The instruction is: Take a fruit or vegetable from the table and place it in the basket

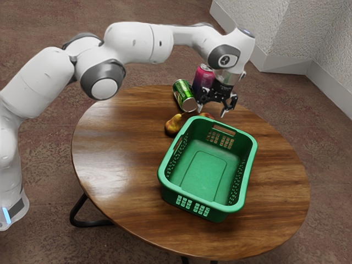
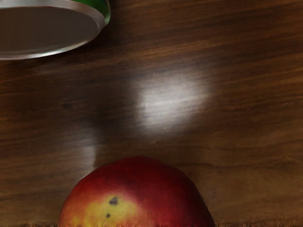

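Note:
My gripper (image 1: 212, 111) is open above the far side of the basket, its two fingers spread apart and pointing down. Just below it, a red and yellow fruit (image 1: 207, 115) peeks out from behind the rim of the green basket (image 1: 164, 165). In the wrist view that round fruit (image 2: 137, 194), red with a yellow patch and dark spots, lies under my hand on the wood. A yellow-brown pear (image 1: 173, 125) rests on the table beside the basket's far corner. The basket's visible floor holds nothing.
A green can (image 1: 183, 94) lies tilted near the fruit, its silver end (image 2: 47, 30) in the wrist view. Close behind it stands a pink and purple can (image 1: 202, 78). The round wooden table (image 1: 115, 159) extends around the basket.

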Controlling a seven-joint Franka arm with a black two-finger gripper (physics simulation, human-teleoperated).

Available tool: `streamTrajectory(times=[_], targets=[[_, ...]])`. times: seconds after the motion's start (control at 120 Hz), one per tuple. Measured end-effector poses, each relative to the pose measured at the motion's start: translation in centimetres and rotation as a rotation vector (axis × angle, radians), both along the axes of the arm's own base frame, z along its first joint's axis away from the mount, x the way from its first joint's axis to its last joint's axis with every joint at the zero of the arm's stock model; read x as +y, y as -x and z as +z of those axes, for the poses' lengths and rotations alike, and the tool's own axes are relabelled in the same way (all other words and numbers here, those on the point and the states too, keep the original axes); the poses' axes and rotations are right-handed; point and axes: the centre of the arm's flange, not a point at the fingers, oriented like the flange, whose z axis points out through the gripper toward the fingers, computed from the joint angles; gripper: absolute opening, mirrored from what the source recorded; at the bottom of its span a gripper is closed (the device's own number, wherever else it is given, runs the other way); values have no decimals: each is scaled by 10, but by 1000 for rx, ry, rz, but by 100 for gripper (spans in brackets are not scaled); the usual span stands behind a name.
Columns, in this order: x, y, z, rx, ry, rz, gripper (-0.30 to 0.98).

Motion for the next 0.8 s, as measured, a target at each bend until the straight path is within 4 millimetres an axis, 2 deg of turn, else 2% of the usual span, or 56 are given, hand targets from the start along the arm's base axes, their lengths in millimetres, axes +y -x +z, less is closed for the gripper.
streamTrajectory(times=[0.708,0.8], targets=[[-2,-10,-41,36,7,29,69],[1,-10,-43,38,6,35,55]])
